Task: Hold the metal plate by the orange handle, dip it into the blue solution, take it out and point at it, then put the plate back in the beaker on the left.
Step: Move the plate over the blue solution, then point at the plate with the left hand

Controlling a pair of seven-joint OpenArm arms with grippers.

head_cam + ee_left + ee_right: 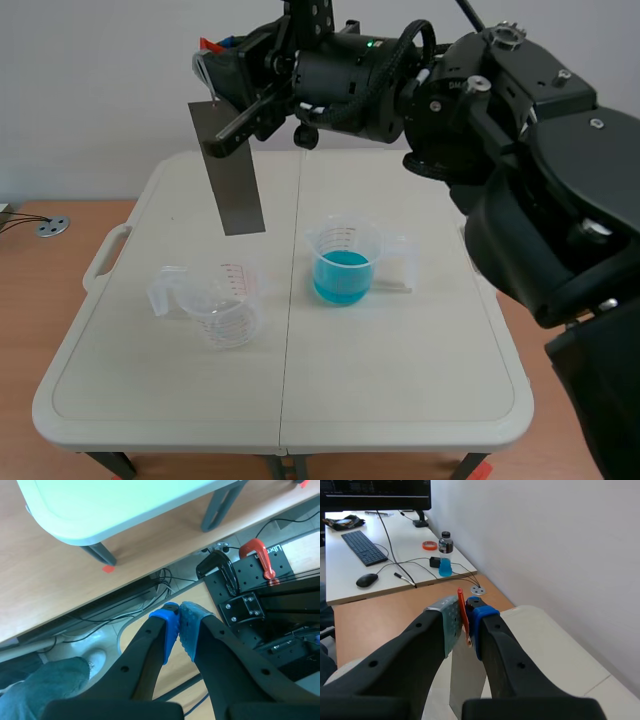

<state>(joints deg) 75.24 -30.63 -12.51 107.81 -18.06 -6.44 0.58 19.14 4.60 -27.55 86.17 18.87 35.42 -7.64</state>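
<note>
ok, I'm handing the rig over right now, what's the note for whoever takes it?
Right gripper: shut on the orange handle; metal plate hangs in the air over the left half of the table.
Left gripper: shut, empty, off the table.
Empty beaker left, blue-solution beaker right, both upright.
Done: plate picked up. Dip: can't tell.
Left: pointing, return to empty beaker.
</note>
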